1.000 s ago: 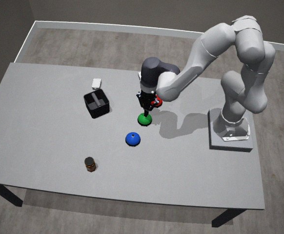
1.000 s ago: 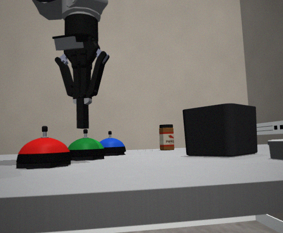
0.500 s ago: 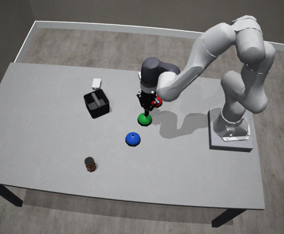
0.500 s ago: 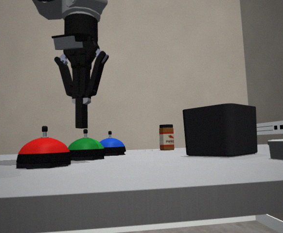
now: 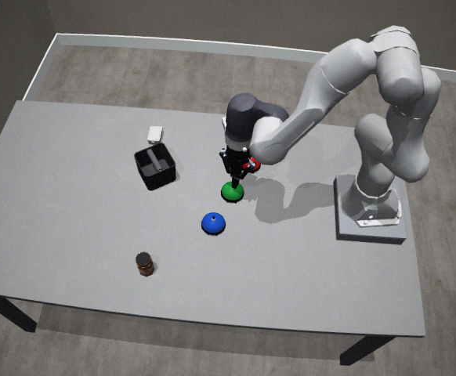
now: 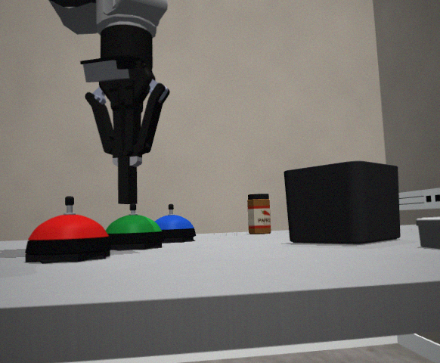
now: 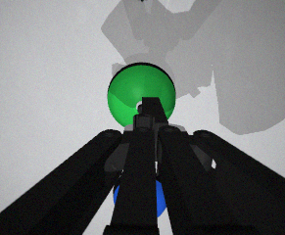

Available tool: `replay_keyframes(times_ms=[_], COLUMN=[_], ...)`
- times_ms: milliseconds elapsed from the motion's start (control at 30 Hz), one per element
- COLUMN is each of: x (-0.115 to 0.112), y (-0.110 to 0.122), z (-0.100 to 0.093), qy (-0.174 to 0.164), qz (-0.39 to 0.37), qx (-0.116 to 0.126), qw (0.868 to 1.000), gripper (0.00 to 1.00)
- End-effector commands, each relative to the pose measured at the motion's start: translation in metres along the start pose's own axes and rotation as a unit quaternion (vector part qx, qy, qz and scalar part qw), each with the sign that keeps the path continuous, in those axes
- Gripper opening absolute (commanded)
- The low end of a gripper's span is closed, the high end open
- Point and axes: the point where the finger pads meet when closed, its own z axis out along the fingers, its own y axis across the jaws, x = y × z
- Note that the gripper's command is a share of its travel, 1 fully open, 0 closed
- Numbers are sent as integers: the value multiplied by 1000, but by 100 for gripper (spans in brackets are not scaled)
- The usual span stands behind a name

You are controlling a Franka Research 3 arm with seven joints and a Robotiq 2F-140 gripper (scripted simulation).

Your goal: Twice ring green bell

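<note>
The green bell stands on the grey table, between the red bell and the blue bell. My gripper is shut with nothing between the fingers. Its fingertips point straight down and rest on the green bell's button. The button stands lower than those of the other two bells. In the wrist view the fingers cover the button.
A black bin stands left of the bells, with a small white box behind it. A spice jar stands near the table's front edge. The arm's base is at the right.
</note>
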Motion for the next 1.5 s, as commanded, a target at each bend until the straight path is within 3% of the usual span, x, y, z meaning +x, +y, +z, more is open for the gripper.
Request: replay_keyframes(times_ms=[0,333,800,1467], x=[-1,0,0,0], y=[0,0,0,0], z=[2,-3,-68,-74], qy=[-1,-1,-1,-1], qz=[-5,-5,-5,-5], qx=[2,2,2,2], qw=[1000,1000,1000,1000], gripper=[10,10,10,10])
